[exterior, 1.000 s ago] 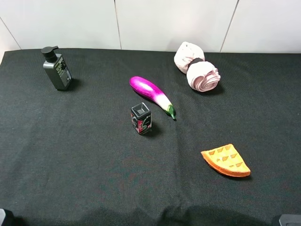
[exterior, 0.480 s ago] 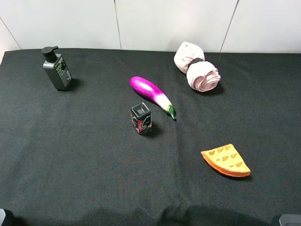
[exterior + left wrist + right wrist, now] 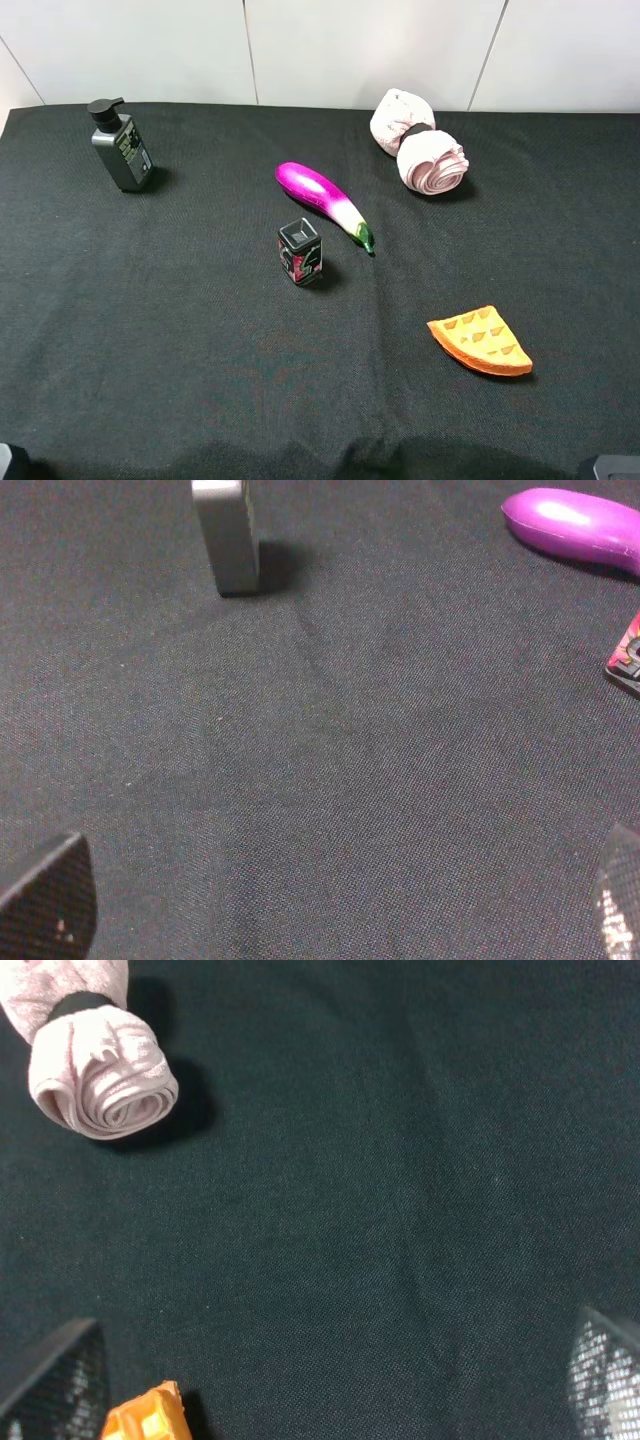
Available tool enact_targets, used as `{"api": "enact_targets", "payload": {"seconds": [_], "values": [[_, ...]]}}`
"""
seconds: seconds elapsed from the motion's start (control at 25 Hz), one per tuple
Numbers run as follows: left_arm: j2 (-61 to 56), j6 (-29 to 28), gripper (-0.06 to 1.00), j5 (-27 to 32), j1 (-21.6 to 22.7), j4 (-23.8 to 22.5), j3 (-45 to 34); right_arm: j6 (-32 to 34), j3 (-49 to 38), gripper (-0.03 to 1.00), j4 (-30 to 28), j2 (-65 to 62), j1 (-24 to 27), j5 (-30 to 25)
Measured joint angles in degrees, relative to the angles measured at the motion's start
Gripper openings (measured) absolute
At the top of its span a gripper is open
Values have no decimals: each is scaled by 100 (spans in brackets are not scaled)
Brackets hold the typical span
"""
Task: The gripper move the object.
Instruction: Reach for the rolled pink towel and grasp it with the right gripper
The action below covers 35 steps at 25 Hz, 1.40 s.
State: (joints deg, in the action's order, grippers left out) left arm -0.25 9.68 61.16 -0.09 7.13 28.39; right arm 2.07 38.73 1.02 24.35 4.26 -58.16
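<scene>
Two grippers, the left gripper [image 3: 330, 905] and the right gripper [image 3: 330, 1380], hold their jaws wide apart above bare black tablecloth [image 3: 150, 350]. The pink rolled cloth bundle [image 3: 418, 143] lies far right, close to the tablecloth's far edge under the white tiled wall [image 3: 350, 50], well apart from the eggplant [image 3: 322, 200] and the waffle wedge [image 3: 480, 342] (the pump bottle [image 3: 120, 145] label is too small to read)

We see a black woven cloth [image 3: 200, 380] laid flat and faintly creased, filling the foreground. Behind its far edge stands a white panelled wall [image 3: 350, 50] with thin dark seams. Lighting is even; shadows fall short and soft.
</scene>
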Motion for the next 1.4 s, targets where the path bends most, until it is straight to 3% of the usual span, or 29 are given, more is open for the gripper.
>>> {"api": "enact_targets", "payload": {"seconds": [0.48, 1.0, 1.4], "values": [[0, 0, 100, 0, 0, 0, 0, -354, 1337, 69, 63, 2035, 0, -75], [0, 0, 100, 0, 0, 0, 0, -1003, 3173, 69, 833, 4021, -10, -634], [0, 0, 100, 0, 0, 0, 0, -1024, 4272, 69, 597, 5520, -1075, -839]]}}
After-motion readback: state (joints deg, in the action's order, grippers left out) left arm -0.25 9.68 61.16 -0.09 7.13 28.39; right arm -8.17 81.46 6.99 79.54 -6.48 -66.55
